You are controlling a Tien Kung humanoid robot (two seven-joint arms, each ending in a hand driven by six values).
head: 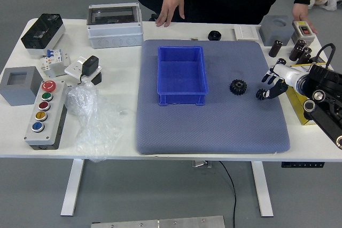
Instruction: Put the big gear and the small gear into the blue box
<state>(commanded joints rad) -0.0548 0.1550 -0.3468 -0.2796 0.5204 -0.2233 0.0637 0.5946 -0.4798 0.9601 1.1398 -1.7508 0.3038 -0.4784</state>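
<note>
Small gear (261, 94) lies on blue-grey mat (208, 132), right part, right at the robot's right hand (288, 76). Fingers (276, 88) apart, one reaching to the small gear; cannot tell if it touches. Big gear (238, 87) flat on mat, just left of small gear in the view, apart from it. Blue box (182, 99) on mat, left of both gears in the view, nothing visible inside. Far side: person's one hand (172, 8) at table (120, 148) edge, fingers apart; other hand (302, 13) behind grey block (276, 28) and small switch box (303, 30), finger state cannot be told.
</note>
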